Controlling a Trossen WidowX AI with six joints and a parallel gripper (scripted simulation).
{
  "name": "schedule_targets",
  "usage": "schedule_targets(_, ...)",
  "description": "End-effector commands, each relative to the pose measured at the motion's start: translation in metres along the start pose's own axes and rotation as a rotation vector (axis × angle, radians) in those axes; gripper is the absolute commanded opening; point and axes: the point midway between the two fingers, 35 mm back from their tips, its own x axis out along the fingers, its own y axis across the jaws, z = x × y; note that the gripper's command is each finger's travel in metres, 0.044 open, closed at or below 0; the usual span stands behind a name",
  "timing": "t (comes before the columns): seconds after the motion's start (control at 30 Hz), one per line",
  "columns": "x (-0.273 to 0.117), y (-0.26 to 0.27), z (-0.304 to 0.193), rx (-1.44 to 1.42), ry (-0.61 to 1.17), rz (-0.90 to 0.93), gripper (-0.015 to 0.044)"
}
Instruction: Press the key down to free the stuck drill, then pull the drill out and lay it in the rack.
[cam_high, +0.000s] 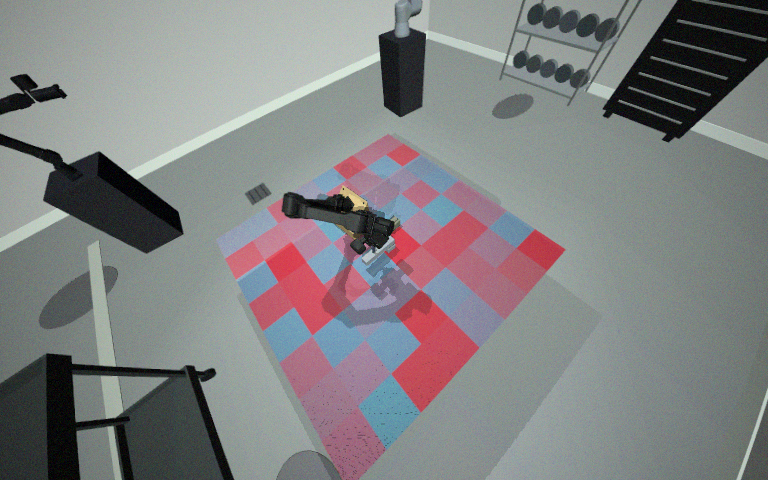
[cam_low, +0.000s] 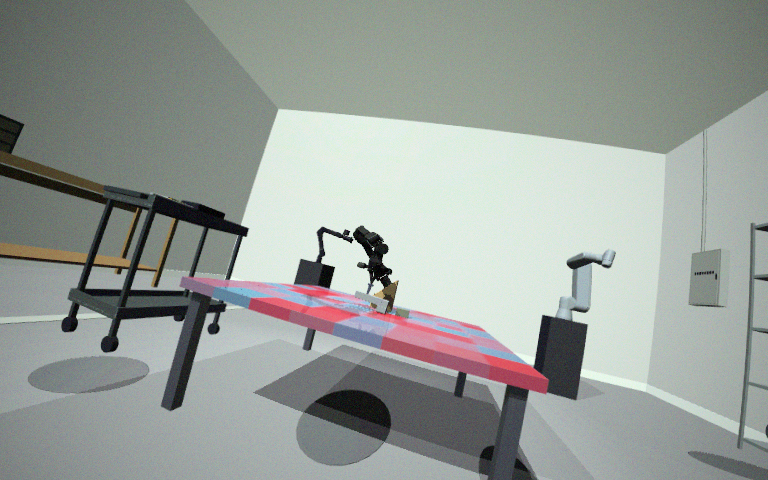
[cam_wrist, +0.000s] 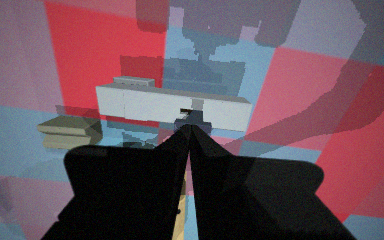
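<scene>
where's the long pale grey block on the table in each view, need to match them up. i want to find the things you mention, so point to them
Top: the pale grey block (cam_high: 376, 253) (cam_low: 368, 298) (cam_wrist: 145, 105) is near the centre, just below the arm's gripper (cam_high: 390, 228) (cam_wrist: 190, 129).
Exterior: near the centre, on the table top, left of the tan wedge.
Wrist: across the middle, just above the fingertips.
Shared landmark: the red and blue patchwork table top (cam_high: 441, 350) (cam_low: 441, 339) (cam_wrist: 100, 45).

pincer (cam_wrist: 190, 129): shut, empty | pale bar (cam_wrist: 145, 106): beyond tips | olive block (cam_wrist: 67, 133): left in view, apart from bar

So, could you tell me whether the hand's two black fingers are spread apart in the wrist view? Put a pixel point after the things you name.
No, the tips of the black fingers meet above the pale bar (cam_wrist: 145, 105).
</scene>
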Motion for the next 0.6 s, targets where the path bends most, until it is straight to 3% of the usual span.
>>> schedule_targets(0.0,0.0112,-0.0032,-0.0066,0.0,0.031,-0.01,0.0)
schedule_targets(0.57,0.0182,-0.0047,-0.0077,0.0,0.031,-0.01,0.0)
